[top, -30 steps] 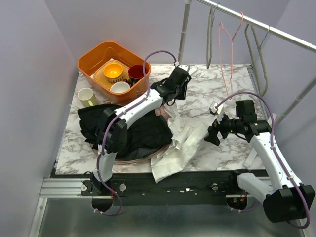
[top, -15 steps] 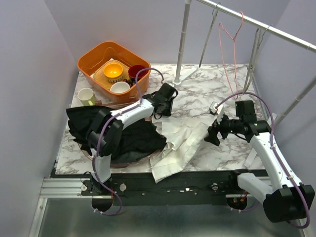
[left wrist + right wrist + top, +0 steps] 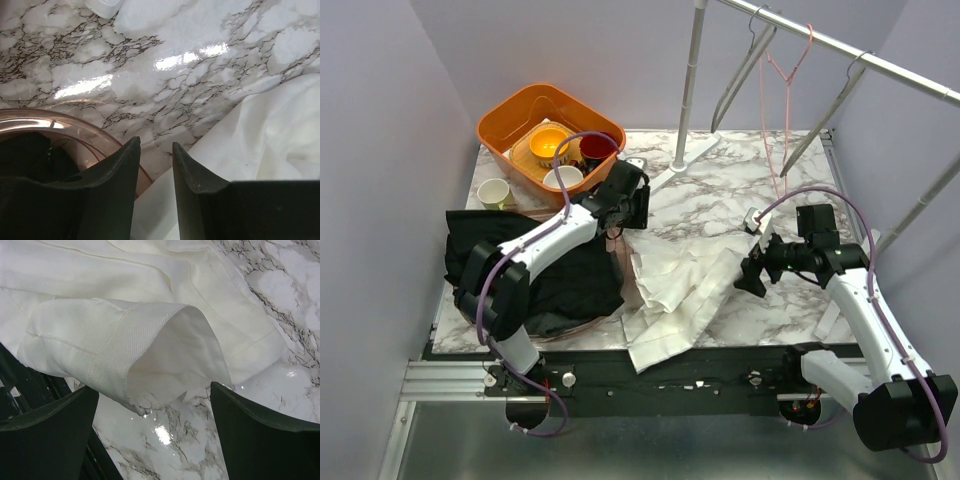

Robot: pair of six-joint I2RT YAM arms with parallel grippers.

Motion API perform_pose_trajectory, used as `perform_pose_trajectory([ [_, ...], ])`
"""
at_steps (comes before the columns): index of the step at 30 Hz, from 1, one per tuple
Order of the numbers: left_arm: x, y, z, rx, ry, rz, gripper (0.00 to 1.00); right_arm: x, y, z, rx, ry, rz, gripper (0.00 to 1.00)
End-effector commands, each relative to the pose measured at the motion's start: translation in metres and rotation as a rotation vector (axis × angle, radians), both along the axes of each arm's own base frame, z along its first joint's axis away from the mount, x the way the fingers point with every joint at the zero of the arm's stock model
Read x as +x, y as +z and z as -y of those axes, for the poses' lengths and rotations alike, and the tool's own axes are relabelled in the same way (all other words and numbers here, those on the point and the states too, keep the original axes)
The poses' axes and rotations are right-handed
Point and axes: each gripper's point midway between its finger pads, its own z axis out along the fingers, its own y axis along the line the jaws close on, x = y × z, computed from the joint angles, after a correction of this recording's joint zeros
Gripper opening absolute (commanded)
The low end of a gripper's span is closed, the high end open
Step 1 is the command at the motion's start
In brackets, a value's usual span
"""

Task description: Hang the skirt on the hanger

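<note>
The white skirt (image 3: 685, 280) lies crumpled on the marble table, its near end hanging over the front edge. A pink wire hanger (image 3: 785, 75) hangs on the rail at the back right. My right gripper (image 3: 748, 275) stands wide open at the skirt's right edge. In the right wrist view a hemmed fold of the skirt (image 3: 125, 330) lies just ahead of that gripper (image 3: 155, 390), not between the fingers. My left gripper (image 3: 630, 200) hovers at the skirt's far left corner. Its jaws (image 3: 156, 145) stand a little apart with nothing in them, over the skirt's edge (image 3: 270, 125).
A black garment (image 3: 540, 270) is heaped on a pinkish plate (image 3: 75, 125) at the left. An orange basin (image 3: 510, 115) with bowls and a pale cup (image 3: 495, 192) stand at the back left. Grey hangers (image 3: 740, 75) and the rail's post (image 3: 692, 80) are behind.
My left arm has drawn back leftward from the far middle, and the black garment has slid left, away from the white skirt. The hangers have swung on the rail. The right arm has not moved.
</note>
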Motion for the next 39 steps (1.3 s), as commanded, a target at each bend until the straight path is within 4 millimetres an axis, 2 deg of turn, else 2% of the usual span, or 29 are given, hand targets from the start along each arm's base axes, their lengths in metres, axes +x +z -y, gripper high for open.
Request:
perform_pose_trajectory([
  [1,-0.009,0.071,0.012,-0.138,-0.099,0.108,0.59,0.002,0.02,0.003,-0.019,0.01,0.062,0.99],
  [2,-0.01,0.083,0.013,-0.156,-0.114,0.134,0.65,0.002,0.021,0.005,-0.025,0.009,0.064,0.99],
  [4,-0.013,0.101,0.016,-0.185,-0.143,0.168,0.71,0.003,0.026,0.004,-0.025,0.008,0.074,0.99],
  [5,-0.017,0.116,0.018,-0.209,-0.169,0.193,0.74,0.002,0.027,0.004,-0.022,0.01,0.067,0.99],
  [7,-0.024,0.133,0.022,-0.241,-0.216,0.22,0.75,0.002,0.027,0.0,0.0,0.02,0.052,0.99],
  [11,-0.05,0.146,0.033,-0.323,-0.34,0.236,0.77,-0.002,0.022,-0.013,0.07,0.06,-0.031,0.93],
  [13,-0.062,0.153,0.04,-0.376,-0.404,0.256,0.77,-0.007,0.024,-0.02,0.112,0.09,-0.068,0.79],
  [14,-0.071,0.149,0.036,-0.387,-0.41,0.255,0.77,-0.008,0.025,-0.022,0.12,0.1,-0.087,0.71],
  [15,-0.076,0.152,0.038,-0.413,-0.434,0.27,0.77,-0.01,0.028,-0.023,0.132,0.107,-0.09,0.55],
  [17,-0.087,0.148,0.032,-0.428,-0.436,0.277,0.8,-0.012,0.035,-0.024,0.14,0.111,-0.086,0.39],
  [18,-0.089,0.15,0.031,-0.437,-0.437,0.293,0.82,-0.01,0.044,-0.022,0.125,0.098,-0.048,0.23],
  [20,-0.095,0.149,0.024,-0.443,-0.423,0.308,0.88,-0.005,0.059,-0.015,0.098,0.046,0.001,0.09],
  [21,-0.096,0.149,0.021,-0.44,-0.416,0.316,0.89,0.001,0.076,-0.005,0.052,-0.011,0.087,0.01],
  [24,-0.097,0.153,0.013,-0.442,-0.389,0.347,0.95,0.017,0.11,0.016,-0.002,-0.163,0.241,0.01],
  [25,-0.097,0.155,0.012,-0.444,-0.385,0.356,0.95,0.016,0.133,0.02,-0.001,-0.188,0.315,0.01],
  [27,-0.099,0.159,0.011,-0.452,-0.388,0.364,0.97,0.018,0.153,0.028,-0.013,-0.237,0.365,0.01],
  [28,-0.1,0.161,0.011,-0.455,-0.39,0.364,0.97,0.017,0.172,0.029,-0.005,-0.244,0.404,0.01],
  [31,-0.1,0.169,0.011,-0.453,-0.398,0.37,0.97,0.01,0.195,0.025,0.019,-0.227,0.436,0.01],
  [33,-0.102,0.176,0.011,-0.458,-0.408,0.384,0.97,0.002,0.205,0.013,0.061,-0.156,0.435,0.01],
  [34,-0.103,0.178,0.011,-0.46,-0.412,0.388,0.97,-0.002,0.203,0.007,0.084,-0.117,0.413,0.01],
  [37,-0.107,0.183,0.009,-0.469,-0.42,0.404,0.97,-0.016,0.167,-0.023,0.144,0.055,0.269,0.01],
  [38,-0.109,0.184,0.009,-0.474,-0.423,0.408,0.97,-0.014,0.153,-0.031,0.138,0.087,0.251,0.01],
  [39,-0.11,0.183,0.009,-0.477,-0.423,0.406,0.97,-0.024,0.114,-0.049,0.085,0.148,0.17,0.02],
])
